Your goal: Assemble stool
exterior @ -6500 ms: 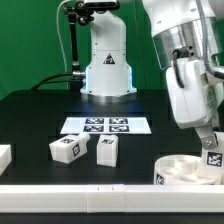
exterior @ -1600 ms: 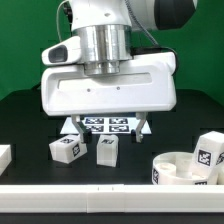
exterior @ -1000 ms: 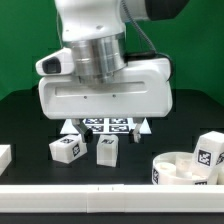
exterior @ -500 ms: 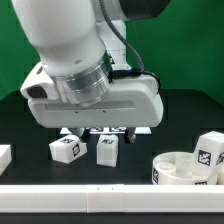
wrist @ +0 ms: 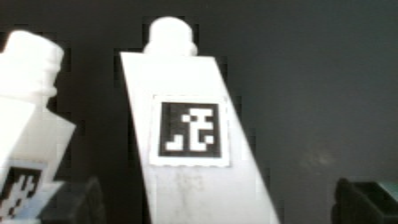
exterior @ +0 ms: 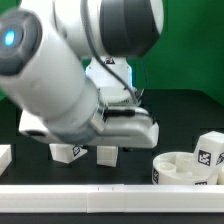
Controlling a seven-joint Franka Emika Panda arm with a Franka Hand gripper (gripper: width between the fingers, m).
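1. Change: within the last second the arm (exterior: 60, 90) has dropped from a hover above the table to low over the two loose legs. In the exterior view it now covers all but the bottoms of the left leg (exterior: 68, 152) and right leg (exterior: 107, 154).
2. Gripper (wrist: 222, 198): jaws wide, nothing held. The wrist view shows one leg centred between them, probably the right leg, with a fingertip (wrist: 75, 200) clear of it on either side.
3. The other leg lies just beside it, apart.
4. Seat (exterior: 180, 172): unmoved at the exterior view's right. The third leg (exterior: 210, 150) stands at its rim; whether it is seated cannot be told.
5. Reading: the approach for the next leg is still under way and the grasp is not yet made. Closing should avoid nudging the neighbouring leg.
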